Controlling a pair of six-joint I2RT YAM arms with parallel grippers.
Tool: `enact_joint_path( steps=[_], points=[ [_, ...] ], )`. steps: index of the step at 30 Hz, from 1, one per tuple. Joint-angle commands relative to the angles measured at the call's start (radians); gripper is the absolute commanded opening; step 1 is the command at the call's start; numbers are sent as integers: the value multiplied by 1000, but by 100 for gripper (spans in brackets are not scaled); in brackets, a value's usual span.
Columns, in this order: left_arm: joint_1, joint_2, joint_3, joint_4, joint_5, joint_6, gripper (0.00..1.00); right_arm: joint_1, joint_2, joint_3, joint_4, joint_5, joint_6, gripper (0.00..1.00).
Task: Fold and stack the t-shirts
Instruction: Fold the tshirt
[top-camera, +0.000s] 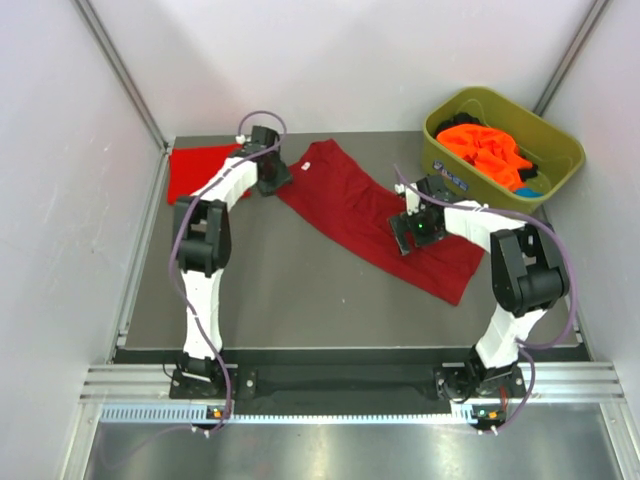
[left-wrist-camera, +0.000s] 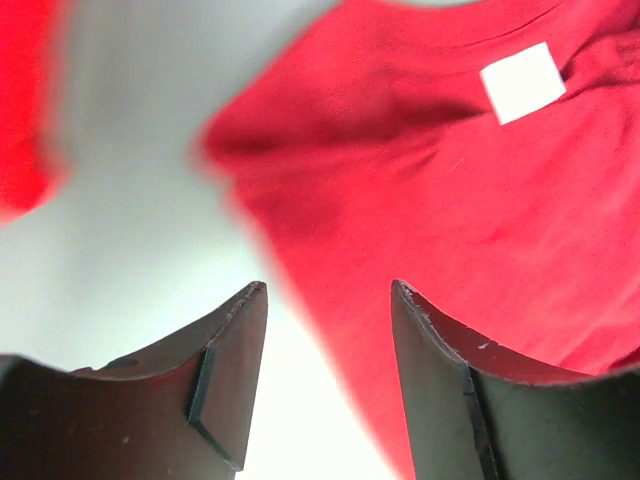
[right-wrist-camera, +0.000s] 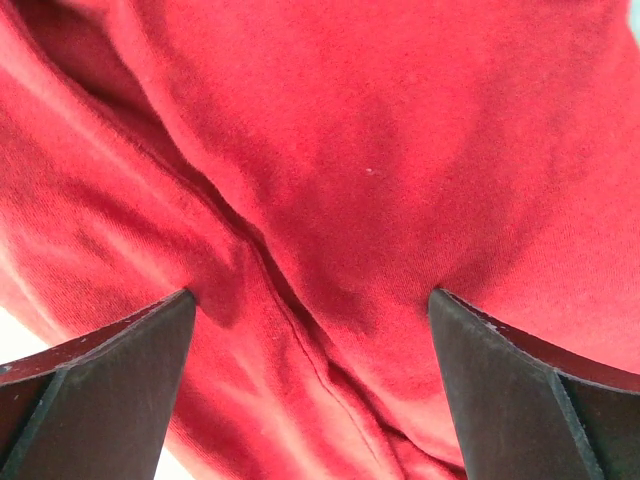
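From above, the crimson shirt (top-camera: 350, 205) lies slantwise across the tabletop (top-camera: 300, 290), from upper centre to lower right. A red shirt (top-camera: 198, 172) lies flat at upper left, and orange shirts (top-camera: 485, 148) are heaped in the tub (top-camera: 492, 182) at upper right. My left jaws sit at the crimson shirt's upper end, my right jaws over its middle. In the left wrist view my jaws stand partly open holding nothing; the shirt's edge runs slantwise through the gap and its white label (left-wrist-camera: 522, 82) is at upper right. In the right wrist view my jaws are spread wide and empty over rumpled crimson cloth, a crease running between them. I judge the step is spreading this shirt flat: each side should pinch cloth near an edge, then pull apart evenly so the creases go.
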Motion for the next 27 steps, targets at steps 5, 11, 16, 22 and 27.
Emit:
enact_joint_path(
  steps=[5,11,16,22,27],
  points=[
    [51,-275,-237,52,-25,38,57,4,-29,-125,4,-49,215,100],
    [48,-390,-407,58,34,23,57,10,-78,-218,23,17,341,100],
    [39,-491,-535,94,72,20,57,17,-127,-287,21,35,436,100],
    [37,-597,-630,105,131,12,57,58,-243,-389,64,46,588,100],
    [36,-643,-710,141,209,11,57,83,-328,-435,49,89,672,100]
  ],
)
